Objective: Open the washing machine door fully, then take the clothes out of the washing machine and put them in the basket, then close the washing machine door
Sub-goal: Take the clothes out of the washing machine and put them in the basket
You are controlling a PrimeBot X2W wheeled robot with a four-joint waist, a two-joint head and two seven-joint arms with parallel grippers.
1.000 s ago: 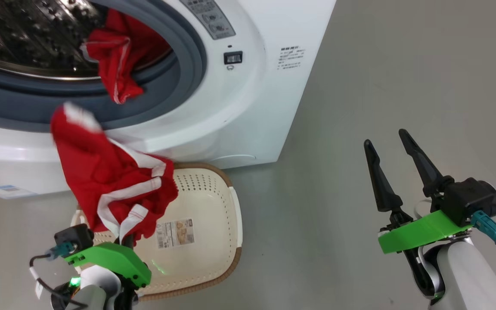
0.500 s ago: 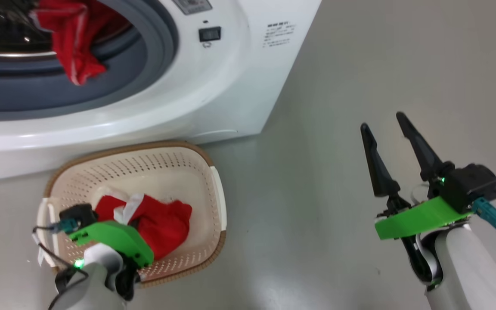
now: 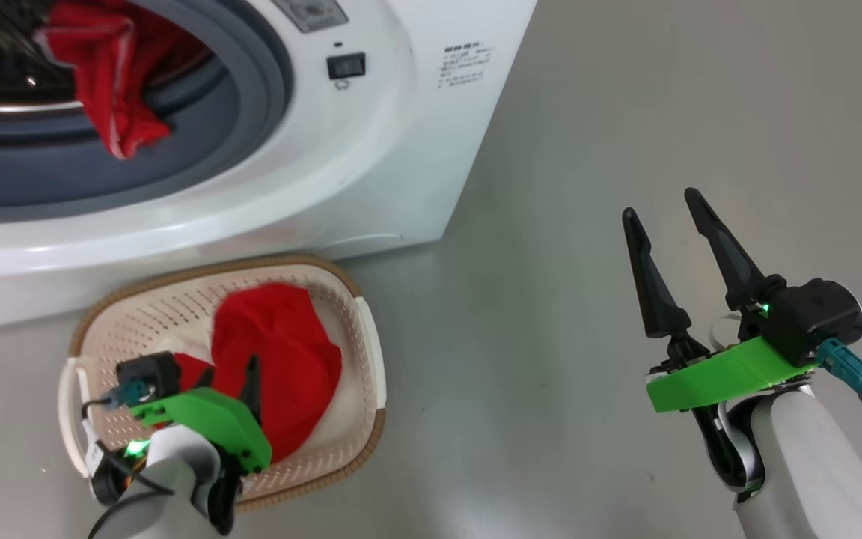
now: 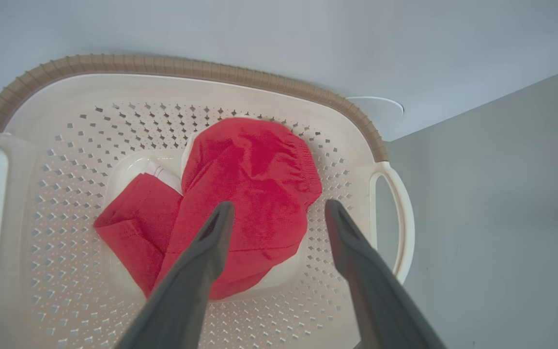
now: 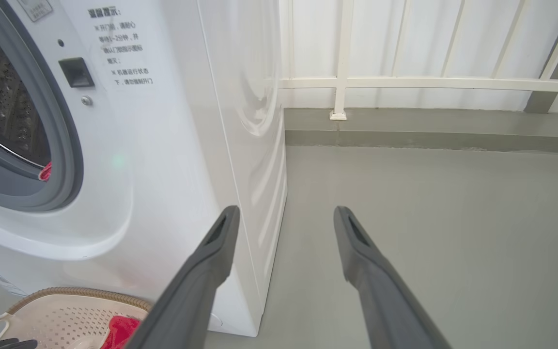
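The left pincer (image 4: 278, 206) hangs open over the basket (image 4: 162, 63), with one red garment (image 4: 250, 179) lying loose on the basket's floor below it. A second red garment (image 3: 113, 97) droops lengthwise over the grey ring (image 3: 199, 157) in the washing machine (image 3: 371, 150) mouth, up and ahead of that pincer. The right pincer (image 3: 661, 203), also open, is farther off.
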